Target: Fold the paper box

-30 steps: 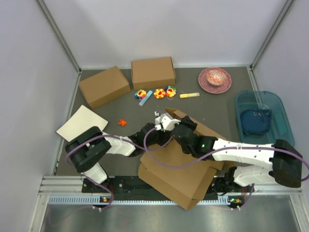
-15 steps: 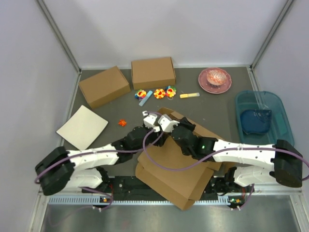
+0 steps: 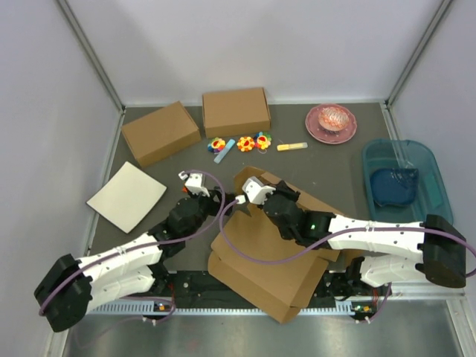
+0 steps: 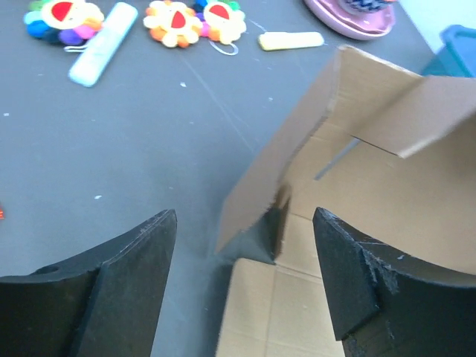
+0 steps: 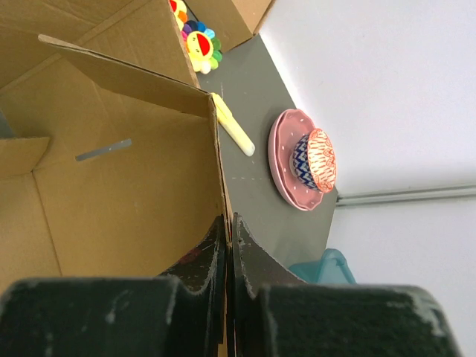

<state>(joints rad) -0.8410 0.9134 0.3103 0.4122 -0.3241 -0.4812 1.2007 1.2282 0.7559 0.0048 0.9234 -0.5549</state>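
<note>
Paper box (image 3: 271, 271) wall clamped in the right pincer (image 5: 229, 227) — left pincer (image 4: 244, 217) spread wide, gripping nothing.

right tool (image 5: 227, 232) pinching paper box (image 5: 126, 186) wall

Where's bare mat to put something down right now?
Free: between pink plate, blue plastic tub and half-folded brown cardboard mailer; smaller patch between off-white square board and nearer closed brown box. Crowded: flower-toy row, centre around the mailer.
</note>
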